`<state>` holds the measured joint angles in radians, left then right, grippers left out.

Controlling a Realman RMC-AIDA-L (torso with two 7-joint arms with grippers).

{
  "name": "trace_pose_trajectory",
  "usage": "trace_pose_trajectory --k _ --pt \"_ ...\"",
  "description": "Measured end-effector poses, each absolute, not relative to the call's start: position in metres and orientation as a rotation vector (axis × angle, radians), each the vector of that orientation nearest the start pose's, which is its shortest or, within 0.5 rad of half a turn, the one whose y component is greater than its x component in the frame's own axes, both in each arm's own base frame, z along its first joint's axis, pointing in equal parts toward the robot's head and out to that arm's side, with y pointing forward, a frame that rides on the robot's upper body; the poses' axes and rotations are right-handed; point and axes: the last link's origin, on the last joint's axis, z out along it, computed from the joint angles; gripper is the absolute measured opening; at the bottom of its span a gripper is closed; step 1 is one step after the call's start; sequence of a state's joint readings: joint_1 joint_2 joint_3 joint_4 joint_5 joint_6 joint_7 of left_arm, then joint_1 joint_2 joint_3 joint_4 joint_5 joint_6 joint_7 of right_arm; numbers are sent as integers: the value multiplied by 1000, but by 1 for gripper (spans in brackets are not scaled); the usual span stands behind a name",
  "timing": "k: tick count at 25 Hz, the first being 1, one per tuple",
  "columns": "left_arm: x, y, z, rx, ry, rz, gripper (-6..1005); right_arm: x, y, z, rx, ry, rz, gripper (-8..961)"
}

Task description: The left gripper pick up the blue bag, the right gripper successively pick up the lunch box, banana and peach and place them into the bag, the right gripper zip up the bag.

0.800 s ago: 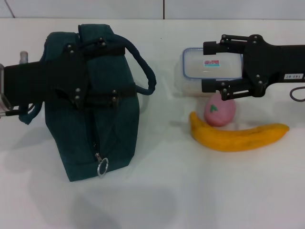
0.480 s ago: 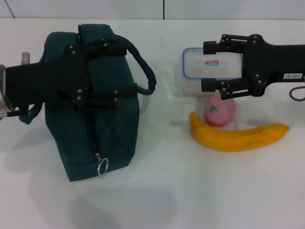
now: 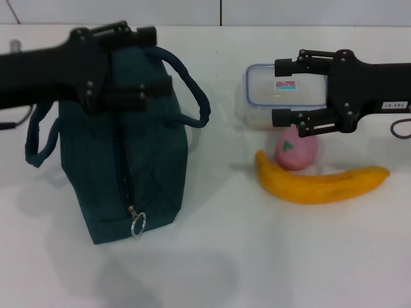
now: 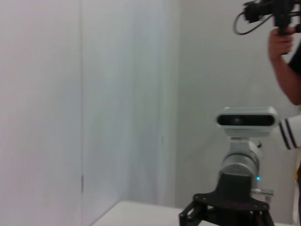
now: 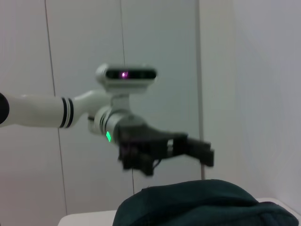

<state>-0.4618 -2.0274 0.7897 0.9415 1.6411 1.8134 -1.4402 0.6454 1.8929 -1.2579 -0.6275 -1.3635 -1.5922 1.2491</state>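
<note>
You see the bag (image 3: 125, 151), dark blue-green, lying flat on the left half of the white table (image 3: 257, 256), its zipper running down the upper face to a metal pull ring (image 3: 138, 224) near the bottom edge. One handle (image 3: 192, 93) arches off its right side and another loop (image 3: 38, 138) hangs off its left. Your left gripper (image 3: 151, 61) reaches in from the left across the bag's far top, fingers (image 3: 144, 92) pointing right, one along the far rim and one lower, above the top fabric; they stand apart, and no fabric or handle is caught between them. To the right, well apart from the bag, lies the lunch box (image 3: 282, 93), a clear tub with a blue-rimmed lid. Your right gripper (image 3: 280, 91) comes in from the right with its fingers spread, one along the box's far edge and one along its near edge; you cannot tell whether they touch it. Just nearer sits the pink peach (image 3: 296, 149), and the banana (image 3: 321, 183) lies lengthwise in front of it, touching it. In the right wrist view the bag's top (image 5: 202, 202) shows below the left gripper (image 5: 193, 147).
</note>
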Motion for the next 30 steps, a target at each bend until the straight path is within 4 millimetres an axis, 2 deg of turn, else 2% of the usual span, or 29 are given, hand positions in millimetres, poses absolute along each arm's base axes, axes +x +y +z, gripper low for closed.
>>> trace_pose_trajectory --k 7,9,10,14,18,23,30 --pt "-195 322 105 -2689 -352 -925 849 177 360 27 -2879 59 954 852" --pt "-195 322 105 -2689 -352 -925 847 177 360 27 -2877 63 952 852" --pt "-200 321 119 -2620 -501 -953 846 177 361 27 -2875 64 950 852" --pt "-212 318 125 -2580 -580 -935 842 177 364 26 -2863 68 937 851" --pt "-229 316 127 -2534 -679 -899 838 174 369 23 -2846 78 924 851" --pt "-243 319 113 -2491 -842 -839 833 163 377 14 -2832 62 910 851" --pt "-251 323 110 -2441 -938 -791 826 157 377 3 -2872 32 859 850"
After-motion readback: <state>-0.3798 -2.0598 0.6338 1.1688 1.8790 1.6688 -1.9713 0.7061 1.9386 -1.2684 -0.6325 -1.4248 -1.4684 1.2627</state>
